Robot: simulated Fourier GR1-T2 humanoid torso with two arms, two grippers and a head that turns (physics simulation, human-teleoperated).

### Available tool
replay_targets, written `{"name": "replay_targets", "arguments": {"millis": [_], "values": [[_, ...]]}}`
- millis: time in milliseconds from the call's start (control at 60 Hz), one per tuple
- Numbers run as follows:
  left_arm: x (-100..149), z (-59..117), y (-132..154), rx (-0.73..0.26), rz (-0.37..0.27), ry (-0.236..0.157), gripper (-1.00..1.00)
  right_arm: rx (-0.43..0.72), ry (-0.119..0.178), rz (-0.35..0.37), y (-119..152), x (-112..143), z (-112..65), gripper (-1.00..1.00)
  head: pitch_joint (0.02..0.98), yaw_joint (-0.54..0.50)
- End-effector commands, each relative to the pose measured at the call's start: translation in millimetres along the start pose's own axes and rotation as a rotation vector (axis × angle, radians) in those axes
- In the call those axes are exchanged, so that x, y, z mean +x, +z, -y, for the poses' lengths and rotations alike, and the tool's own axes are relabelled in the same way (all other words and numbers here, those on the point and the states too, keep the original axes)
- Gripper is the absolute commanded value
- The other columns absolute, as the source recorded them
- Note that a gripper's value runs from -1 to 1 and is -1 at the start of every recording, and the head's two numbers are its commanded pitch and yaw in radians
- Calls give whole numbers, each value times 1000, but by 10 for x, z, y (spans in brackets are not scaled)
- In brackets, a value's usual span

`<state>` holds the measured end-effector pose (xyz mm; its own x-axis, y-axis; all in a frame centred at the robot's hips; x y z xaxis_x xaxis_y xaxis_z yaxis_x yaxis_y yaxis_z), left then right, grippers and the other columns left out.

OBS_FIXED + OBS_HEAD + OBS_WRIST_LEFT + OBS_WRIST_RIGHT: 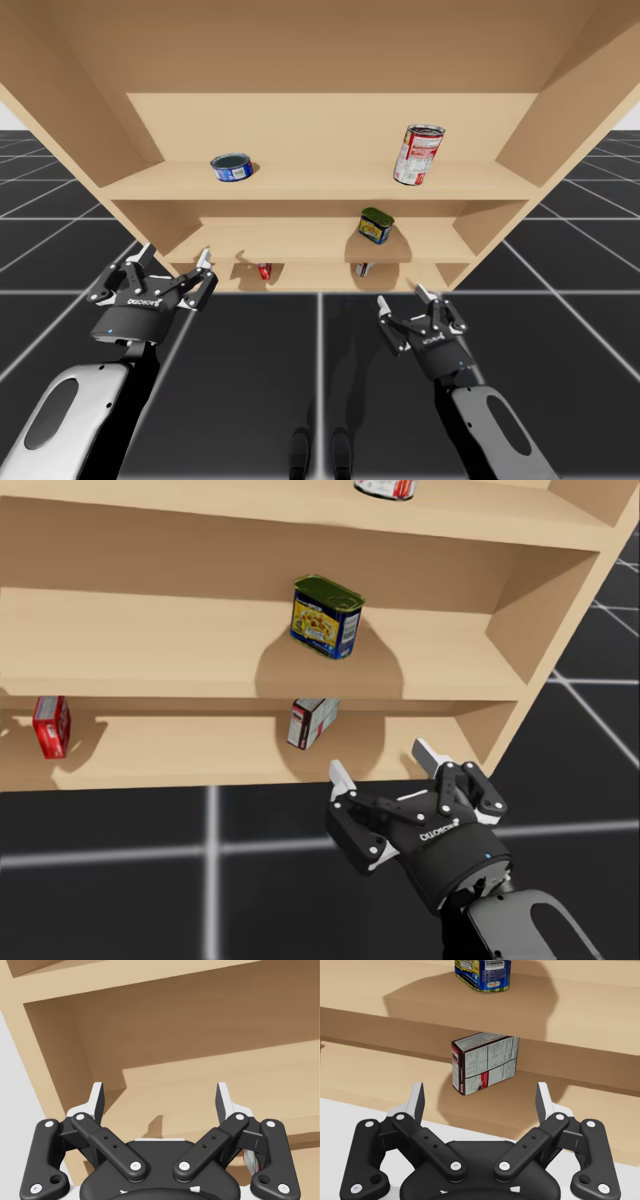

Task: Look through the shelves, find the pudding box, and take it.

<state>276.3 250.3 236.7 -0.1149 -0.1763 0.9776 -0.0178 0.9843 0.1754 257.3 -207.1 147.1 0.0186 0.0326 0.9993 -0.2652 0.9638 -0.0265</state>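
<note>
A small white-and-red box [485, 1062] stands tilted on the lowest shelf, straight ahead of my right gripper [480, 1097], which is open and short of the shelf edge. The same box [312, 723] sits just above and left of that gripper [380, 760] in the head view, and it is partly hidden under the middle shelf in the high view [363, 268]. A small red box [50, 726] stands further left on the same shelf [265, 270]. My left gripper [176, 253] is open and holds nothing, facing the shelf's left end [160, 1095].
A blue-and-yellow tin [326, 616] with a green top sits on the middle shelf above the white-and-red box. On the top shelf are a flat blue can [231, 167] and a tall red-and-white can [420, 154]. The wooden side walls [500, 225] close in the shelves.
</note>
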Motion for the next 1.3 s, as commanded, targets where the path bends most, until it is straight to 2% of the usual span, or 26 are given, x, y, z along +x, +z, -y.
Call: {"name": "replay_targets", "arguments": {"millis": [17, 50, 83, 167, 250, 300, 533, 600, 633, 800, 850, 1150, 1200, 1300], "values": [[1, -5, -1, 1, 1, 2, -1000, 17, 34, -26, -254, -91, 25, -1000, 731, -220], [1, -6, -2, 1, 0, 2, -1000, 22, 44, -35, -310, -116, 31, -1000, 732, -219], [1, -6, -2, 1, 0, 2, -1000, 27, 41, -41, -362, -127, 34, -1000, 733, -220], [2, -10, -4, 3, 1, 3, -1000, 33, 71, -50, -494, -160, 37, -1000, 735, -221], [3, -12, -4, 5, 1, 4, -1000, 41, 83, -56, -582, -177, 45, -1000, 737, -221], [6, -13, -3, 7, 2, 5, -1000, 41, 108, -61, -652, -187, 67, -1000, 739, -221], [16, -20, -3, 15, 8, 8, -1000, 48, 87, -72, -911, -183, 127, -1000, 742, -223], [20, -25, -3, 19, 10, 9, -1000, 51, 95, -82, -967, -184, 146, -1000, 744, -222], [28, -41, 0, 26, 14, 8, -1000, 59, 84, -95, -1007, -181, 152, -1000, 747, -221], [42, -83, -3, 43, 22, 18, -1000, 74, 92, -99, -1164, -221, 162, -1000, 755, -218], [43, -82, -2, 44, 24, 18, -1000, 75, 83, -106, -1206, -239, 165, -1000, 757, -218], [36, -73, -8, 43, 26, 10, -1000, 50, 84, -127, -1463, -322, 226, -1000, 770, -217], [36, -70, -9, 43, 26, 9, -1000, 45, 91, -129, -1499, -337, 241, -1000, 772, -216], [36, -67, -8, 43, 27, 8, -1000, 36, 84, -142, -1576, -374, 266, -1000, 775, -214]]}}
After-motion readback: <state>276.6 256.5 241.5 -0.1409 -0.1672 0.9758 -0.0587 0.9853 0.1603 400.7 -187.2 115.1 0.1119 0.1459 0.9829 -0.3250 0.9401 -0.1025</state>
